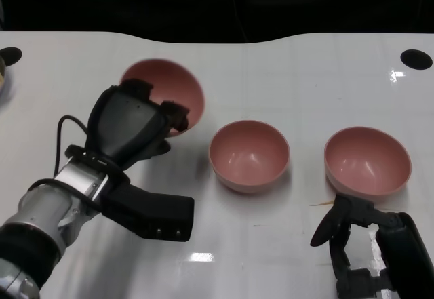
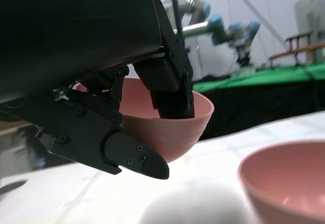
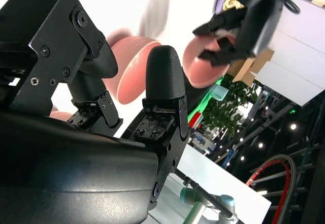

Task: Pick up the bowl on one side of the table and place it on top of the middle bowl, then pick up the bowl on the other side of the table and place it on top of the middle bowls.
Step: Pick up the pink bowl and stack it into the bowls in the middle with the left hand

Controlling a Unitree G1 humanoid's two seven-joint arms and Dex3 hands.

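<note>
Three pink bowls show in the head view. My left hand (image 1: 135, 126) grips the left bowl (image 1: 173, 92) by its rim and holds it tilted, lifted off the white table (image 1: 271, 68). The left wrist view shows that bowl (image 2: 172, 127) pinched between my fingers (image 2: 170, 89), fingers inside and thumb below, above the table. The middle bowl (image 1: 249, 155) sits upright on the table, also seen close by (image 2: 289, 183). The right bowl (image 1: 367, 162) sits upright at the right. My right hand (image 1: 369, 245) is held above the table, just in front of it, fingers apart, holding nothing.
Black round holes (image 1: 416, 59) mark the table's far corners. The table's dark far edge runs across the top. In the right wrist view the middle bowl (image 3: 134, 66) and the held bowl (image 3: 205, 64) show beyond my fingers (image 3: 165, 87).
</note>
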